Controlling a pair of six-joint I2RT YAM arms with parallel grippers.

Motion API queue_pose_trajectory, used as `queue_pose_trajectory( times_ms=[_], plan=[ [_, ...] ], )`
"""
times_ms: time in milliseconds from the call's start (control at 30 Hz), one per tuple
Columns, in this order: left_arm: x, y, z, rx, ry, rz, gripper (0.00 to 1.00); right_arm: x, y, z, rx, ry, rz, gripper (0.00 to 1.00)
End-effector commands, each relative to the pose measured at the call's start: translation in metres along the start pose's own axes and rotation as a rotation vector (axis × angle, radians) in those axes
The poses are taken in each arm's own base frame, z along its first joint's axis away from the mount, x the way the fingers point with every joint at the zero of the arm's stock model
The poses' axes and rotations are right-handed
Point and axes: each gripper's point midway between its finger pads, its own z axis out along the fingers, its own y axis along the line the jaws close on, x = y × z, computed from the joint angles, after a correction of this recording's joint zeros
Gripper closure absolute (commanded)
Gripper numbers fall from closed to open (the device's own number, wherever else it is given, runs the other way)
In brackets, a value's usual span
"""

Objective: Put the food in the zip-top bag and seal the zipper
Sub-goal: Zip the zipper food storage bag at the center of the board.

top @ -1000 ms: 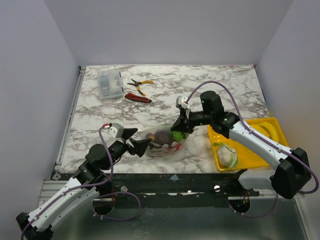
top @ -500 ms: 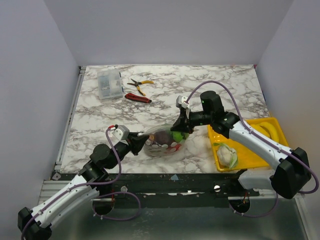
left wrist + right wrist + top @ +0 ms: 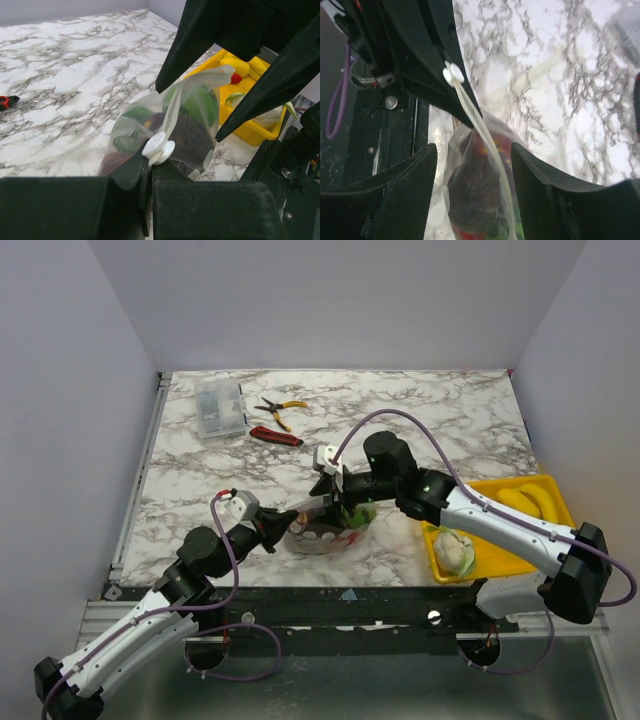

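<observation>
The zip-top bag (image 3: 322,533) lies near the table's front edge with green, maroon and red food (image 3: 192,107) inside. My left gripper (image 3: 150,162) is shut on the bag's left end, just below a white slider (image 3: 159,147) on the zipper (image 3: 485,135). My right gripper (image 3: 475,170) stands open astride the bag's mouth, a finger on each side and neither touching it. From above, the left gripper (image 3: 284,524) and the right gripper (image 3: 335,502) are close together over the bag. A pale leafy food piece (image 3: 455,550) lies in the yellow tray (image 3: 548,486).
The yellow tray at the right also holds a banana (image 3: 524,501). At the back left are a clear compartment box (image 3: 220,408), yellow-handled pliers (image 3: 280,407) and a red-handled tool (image 3: 275,436).
My left gripper moved in and shut on the bag's left end. My right gripper let go, opened, and shifted left along the bag's mouth toward the left gripper.
</observation>
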Motion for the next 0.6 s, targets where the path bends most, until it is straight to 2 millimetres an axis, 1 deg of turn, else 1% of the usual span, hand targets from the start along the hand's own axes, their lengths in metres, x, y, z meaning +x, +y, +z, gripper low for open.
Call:
queue_pose_trajectory(
  times_ms=[0, 67, 167, 300, 367, 467, 567],
  plan=[
    [-0.019, -0.01, -0.001, 0.035, -0.033, -0.003, 1.0, -0.052, 0.0, 0.006, 0.041, -0.106, -0.133, 0.38],
    [-0.017, -0.01, -0.001, 0.037, -0.026, -0.006, 1.0, -0.058, 0.007, 0.015, 0.013, -0.11, -0.169, 0.43],
    [-0.016, -0.01, -0.001, 0.041, -0.029, -0.007, 1.0, -0.058, 0.013, 0.029, -0.025, -0.099, -0.208, 0.52],
    [-0.016, -0.011, -0.002, 0.043, -0.039, -0.02, 1.0, -0.06, 0.016, 0.038, -0.059, -0.109, -0.224, 0.64],
    [-0.017, -0.011, -0.002, 0.042, -0.043, -0.022, 1.0, -0.06, 0.017, 0.041, -0.069, -0.111, -0.226, 0.68],
    [-0.016, -0.01, -0.003, 0.042, -0.047, -0.018, 1.0, -0.056, 0.016, 0.044, -0.071, -0.098, -0.227, 0.7],
    [-0.015, -0.01, -0.003, 0.042, -0.047, -0.018, 1.0, -0.057, 0.018, 0.046, -0.083, -0.104, -0.223, 0.68]
  ],
)
